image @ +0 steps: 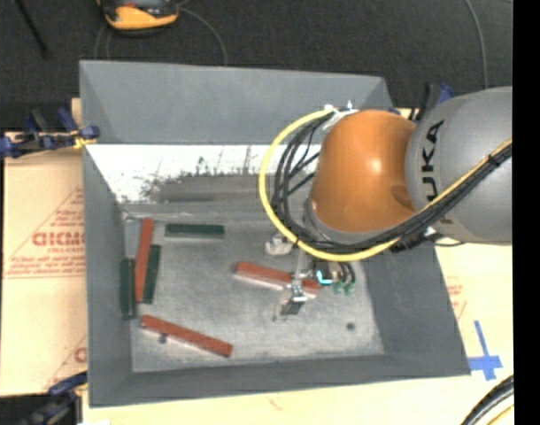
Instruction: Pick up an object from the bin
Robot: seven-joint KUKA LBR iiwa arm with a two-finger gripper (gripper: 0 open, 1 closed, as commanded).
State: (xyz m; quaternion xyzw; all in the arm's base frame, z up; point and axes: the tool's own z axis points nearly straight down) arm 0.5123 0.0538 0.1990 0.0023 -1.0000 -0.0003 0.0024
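Watching remotely here. The only writing I can read on the robot is the black "UKA" running up the grey arm housing [469, 175], with the first letter tucked behind the shiny orange dome-shaped cover [363, 171] on the wrist. A looped yellow cable [265, 184] hangs around that cover. The gripper [295, 297] sits low in the grey metal bin [252, 104], right of centre on the floor. It's at the right-hand end of a flat red-brown stick [259, 275]. That stick lies nearly flat across the view. Its long axis runs left to right with a slight tilt, so the left end sits a bit farther back and the right end points down toward the gripper. I honestly can't tell how far the gripper is open, or whether it has hold of the stick or is just touching it. The rest are well apart from it. A longer red-brown stick [186, 336] lies slanted near the front wall, and a dark green stick [196, 230] lies level near the back. A red stick [144, 255] lies front to back beside a dark green one [127, 288] along the left wall.
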